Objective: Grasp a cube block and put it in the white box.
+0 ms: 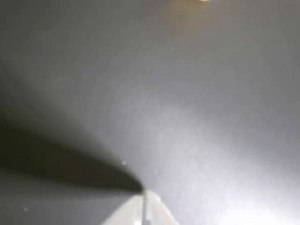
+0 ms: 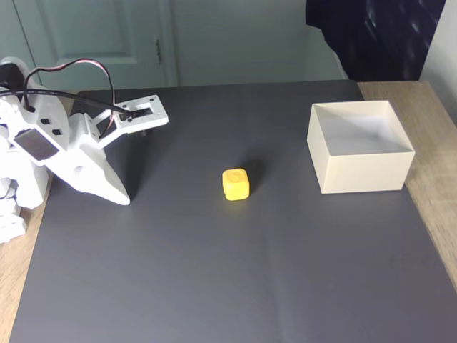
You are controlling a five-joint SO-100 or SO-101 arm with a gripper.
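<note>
Dark grey mat spread over most of a light wooden table in the fixed view, wood bare along the right edge and the lower left corner. White arm folded low at the left edge of the mat, with red and black cables looping over its top. White box standing open-topped on the right side of the mat, near the mat's right border, nothing inside as far as visible. Gripper resting tip-down on the mat at the left, fingers drawn together into one pointed wedge; same closed tip at the bottom edge of the wrist view, a thin seam between the two fingers, nothing held, dark shadow stretching left from it. Cube block lying yellow on the mat near the middle, between gripper and box, well apart from both, faint round mark on its top face
</note>
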